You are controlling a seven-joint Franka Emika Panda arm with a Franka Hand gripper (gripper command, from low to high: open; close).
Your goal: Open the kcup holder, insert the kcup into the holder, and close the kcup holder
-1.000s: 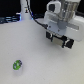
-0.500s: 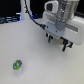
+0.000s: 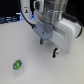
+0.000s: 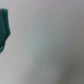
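1. The kcup [image 3: 17, 64] lies on the white surface [image 3: 40, 67], well apart from the hand [image 3: 42, 41]. It looks light, rigid and thin-walled; grip it across its round sides.
2. The hand is released, not clenched.
3. Since earlier, the arm has shifted toward the exterior view's left; the kcup stayed put.

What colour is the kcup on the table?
Bright green with a pale patch; the kcup shows best in the exterior view.
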